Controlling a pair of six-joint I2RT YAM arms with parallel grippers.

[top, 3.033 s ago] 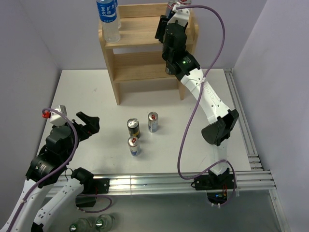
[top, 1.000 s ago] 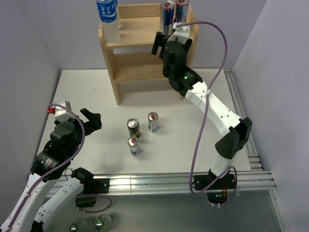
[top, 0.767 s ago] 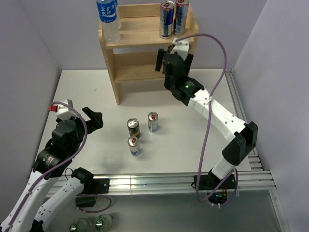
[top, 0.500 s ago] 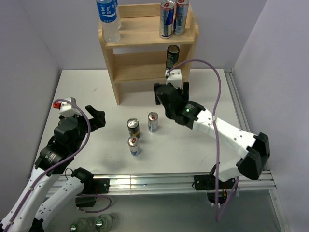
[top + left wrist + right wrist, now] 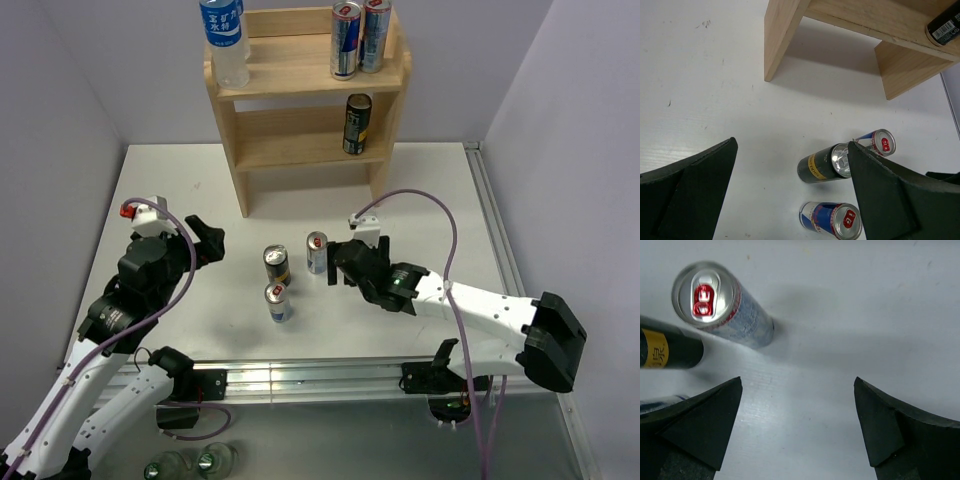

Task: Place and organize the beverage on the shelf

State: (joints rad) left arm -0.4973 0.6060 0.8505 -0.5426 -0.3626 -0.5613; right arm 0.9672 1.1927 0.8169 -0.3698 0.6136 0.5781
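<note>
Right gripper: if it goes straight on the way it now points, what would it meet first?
Probably the silver can, just ahead but off toward one finger; midway, the right gripper faces only bare table. Depth is unclear.

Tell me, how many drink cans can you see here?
6: two tall cans on the top tier of the shelf, a dark can on its lower tier, three loose cans on the table. More may be hidden.

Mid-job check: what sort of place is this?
Probably a lab robot cell, not a shop: bare walls around a white table, an aluminium mounting rail at its edge, one small wooden shelf.
</note>
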